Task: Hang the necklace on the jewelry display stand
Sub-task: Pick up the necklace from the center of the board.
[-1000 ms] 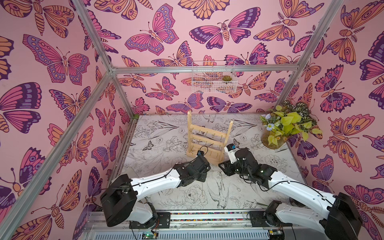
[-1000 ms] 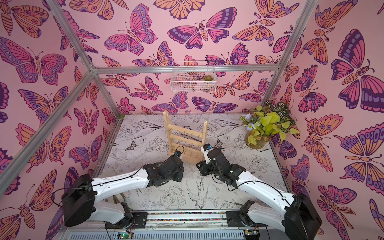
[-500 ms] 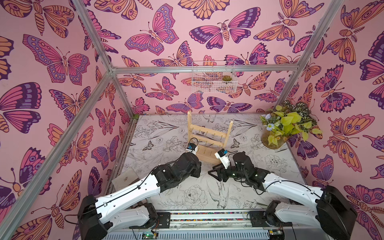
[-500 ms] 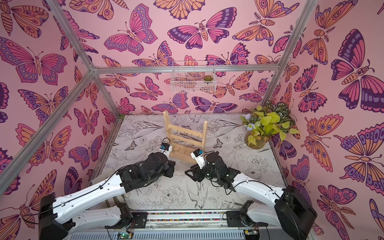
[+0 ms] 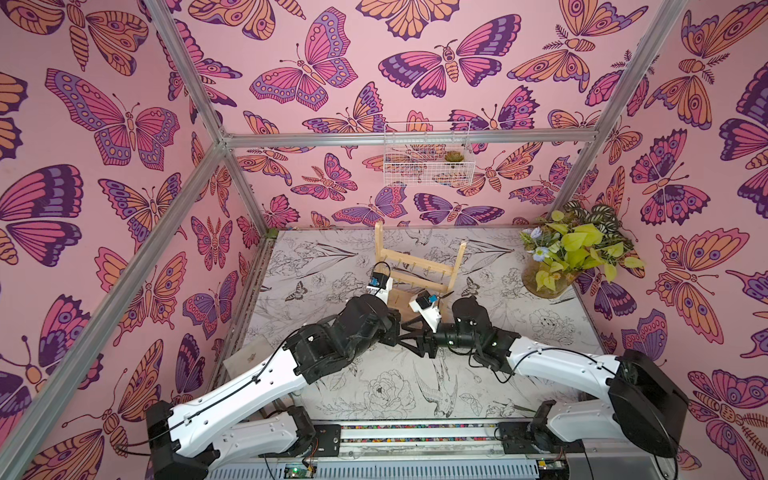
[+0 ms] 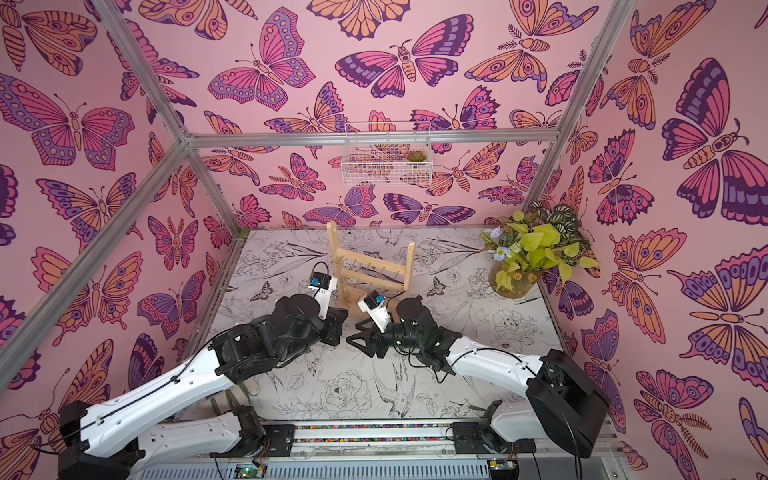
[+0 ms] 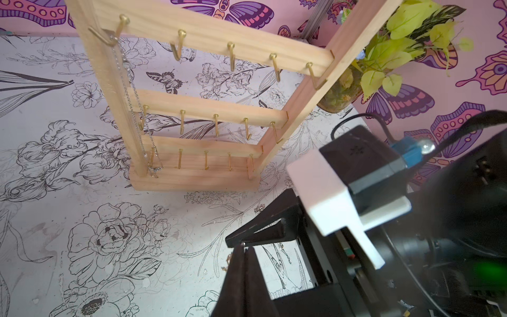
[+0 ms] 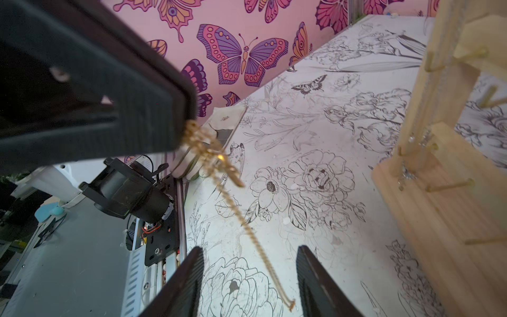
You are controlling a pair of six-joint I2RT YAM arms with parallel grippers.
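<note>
**Bimanual cell seen from above and from both wrists.** The two grippers meet tip to tip above the table (image 5: 540, 332), just in front of the base of the jewelry display stand (image 7: 211, 108), which stands upright at mid-table.

- **Left gripper (image 7: 243, 251):** jaws pressed together, pinching a bunched part of the necklace (image 8: 211, 153), a gold chain.
- **Right gripper (image 8: 250, 248):** fingers stand apart with a clear gap. One thin strand slants down from the left gripper's pinch into that gap, touching neither finger, and its free end lies within it.
- **Necklace:** off the stand and on none of its hooks.
- **Silver chain (image 7: 131, 93):** hangs from the end hook of the top crossbar, along one upright to the base.
- **Background:** a wire basket (image 5: 428, 166) on the rear wall and a potted plant (image 5: 577, 249) at the robot's right rear corner
</note>
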